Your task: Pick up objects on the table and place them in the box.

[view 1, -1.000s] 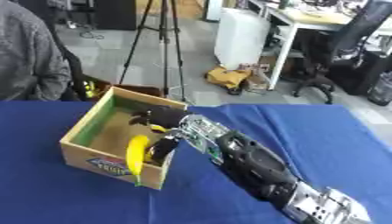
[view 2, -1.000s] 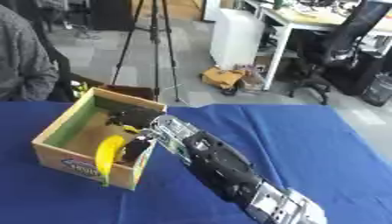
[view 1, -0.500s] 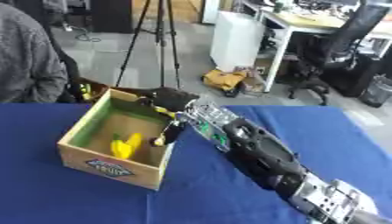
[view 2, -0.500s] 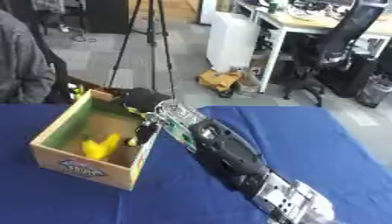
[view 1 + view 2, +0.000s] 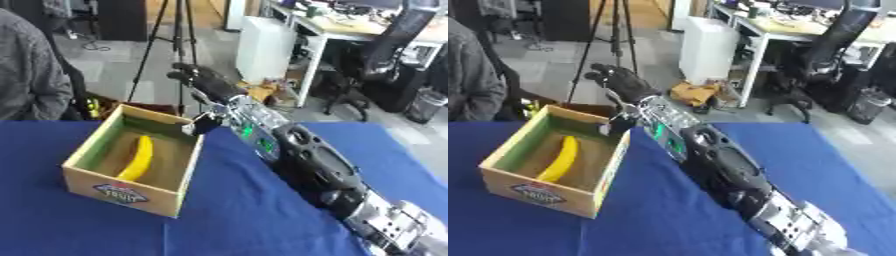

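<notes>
Lying flat on the floor of the box [image 5: 179,176], the banana [image 5: 137,157] runs lengthwise from about 6 o'clock to 12 o'clock, nearer the left wall than the right and apart from both. The right hand [image 5: 203,83] hangs above the box's far right corner, at about 1 o'clock from the fruit, with its fingers extended and relaxed and nothing held in them; the thumb seems to point down toward the rim, though the blur there makes that uncertain. No left hand shows in either view. Judging by its look, the banana is light and fairly stiff along its curve, with a smooth skin that could slide against hard fingers and a soft flesh that bruises if pinched hard. If it ever needed taking up again, the thick middle of the curve would be the sound place to hold, fingers on one side and thumb on the other, rather than the tapering ends. No other object shows on the blue table [image 5: 227,215], so the work looks done or nearly so.
</notes>
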Controlling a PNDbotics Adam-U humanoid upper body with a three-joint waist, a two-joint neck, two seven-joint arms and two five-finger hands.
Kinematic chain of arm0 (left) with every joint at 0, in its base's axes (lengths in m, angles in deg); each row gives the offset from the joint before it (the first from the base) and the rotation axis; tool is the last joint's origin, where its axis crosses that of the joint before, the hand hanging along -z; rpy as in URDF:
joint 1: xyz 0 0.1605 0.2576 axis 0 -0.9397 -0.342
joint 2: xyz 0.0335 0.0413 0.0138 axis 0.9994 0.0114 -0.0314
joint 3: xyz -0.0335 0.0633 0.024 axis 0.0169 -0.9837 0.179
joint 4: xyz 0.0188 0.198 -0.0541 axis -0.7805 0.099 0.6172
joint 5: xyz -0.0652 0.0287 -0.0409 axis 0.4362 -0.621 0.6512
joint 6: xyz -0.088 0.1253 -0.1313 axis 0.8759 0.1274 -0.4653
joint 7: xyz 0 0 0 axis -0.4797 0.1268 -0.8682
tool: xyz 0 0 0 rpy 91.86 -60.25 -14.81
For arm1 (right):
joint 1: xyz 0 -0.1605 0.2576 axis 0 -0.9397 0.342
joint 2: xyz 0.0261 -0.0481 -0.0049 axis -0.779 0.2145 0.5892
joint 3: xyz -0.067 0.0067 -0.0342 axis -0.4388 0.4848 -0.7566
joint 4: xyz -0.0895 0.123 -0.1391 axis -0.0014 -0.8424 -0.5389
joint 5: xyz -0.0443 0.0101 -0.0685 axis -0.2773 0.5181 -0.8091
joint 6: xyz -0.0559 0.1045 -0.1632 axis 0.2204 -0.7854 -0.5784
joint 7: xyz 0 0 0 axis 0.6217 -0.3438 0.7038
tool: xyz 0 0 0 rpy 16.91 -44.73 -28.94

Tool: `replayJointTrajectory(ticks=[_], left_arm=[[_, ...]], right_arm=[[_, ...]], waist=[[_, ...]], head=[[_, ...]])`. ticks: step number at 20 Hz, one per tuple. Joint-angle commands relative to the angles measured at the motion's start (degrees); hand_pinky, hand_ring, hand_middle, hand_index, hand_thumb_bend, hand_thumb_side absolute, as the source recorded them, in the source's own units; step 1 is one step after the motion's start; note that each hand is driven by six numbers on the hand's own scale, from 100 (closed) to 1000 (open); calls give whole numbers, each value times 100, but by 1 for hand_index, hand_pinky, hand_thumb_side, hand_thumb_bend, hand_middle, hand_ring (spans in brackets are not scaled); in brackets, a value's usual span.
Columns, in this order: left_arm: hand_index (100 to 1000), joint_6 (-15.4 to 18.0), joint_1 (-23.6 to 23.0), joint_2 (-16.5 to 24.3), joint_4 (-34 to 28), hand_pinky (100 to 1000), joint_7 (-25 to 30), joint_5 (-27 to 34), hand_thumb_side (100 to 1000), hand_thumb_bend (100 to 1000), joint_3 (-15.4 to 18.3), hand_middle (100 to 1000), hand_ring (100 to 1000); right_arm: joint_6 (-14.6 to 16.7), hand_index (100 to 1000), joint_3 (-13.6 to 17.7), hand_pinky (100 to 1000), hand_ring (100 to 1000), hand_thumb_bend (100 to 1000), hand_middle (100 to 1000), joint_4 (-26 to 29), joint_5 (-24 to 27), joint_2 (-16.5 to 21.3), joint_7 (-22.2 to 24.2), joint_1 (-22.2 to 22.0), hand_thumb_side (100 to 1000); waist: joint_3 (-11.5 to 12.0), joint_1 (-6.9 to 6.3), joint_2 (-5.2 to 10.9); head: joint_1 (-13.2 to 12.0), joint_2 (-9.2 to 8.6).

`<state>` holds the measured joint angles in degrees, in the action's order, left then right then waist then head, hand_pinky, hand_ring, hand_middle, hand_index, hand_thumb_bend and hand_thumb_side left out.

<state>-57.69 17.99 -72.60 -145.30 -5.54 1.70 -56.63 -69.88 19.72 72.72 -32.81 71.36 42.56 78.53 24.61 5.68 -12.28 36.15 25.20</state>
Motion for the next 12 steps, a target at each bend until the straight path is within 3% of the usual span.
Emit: replayJointTrajectory(ticks=[1,5,8,12], left_arm=[[586,30,-5,119,-55,520,-88,-51,1000,273,127,630,694],[586,87,-81,173,-36,520,-226,-121,1000,272,281,631,694],[586,130,-154,198,-28,519,-349,-165,1000,272,415,631,694],[586,169,-272,216,-11,519,-503,-235,1000,269,565,632,695]], right_arm=[[-12,1000,176,970,1000,465,1000,664,92,423,-210,-144,239],[71,1000,414,949,1000,495,1000,1841,306,726,-446,-826,254],[211,1000,731,937,1000,501,1000,2785,700,849,-653,-1557,201],[591,1000,1151,934,1000,476,993,3170,1017,740,-1237,-2444,100]], waist=[[-121,-53,133],[-463,-86,151],[-755,-120,147],[-1277,-208,133]], head=[[-158,44],[-452,91],[-694,98],[-1057,113]])
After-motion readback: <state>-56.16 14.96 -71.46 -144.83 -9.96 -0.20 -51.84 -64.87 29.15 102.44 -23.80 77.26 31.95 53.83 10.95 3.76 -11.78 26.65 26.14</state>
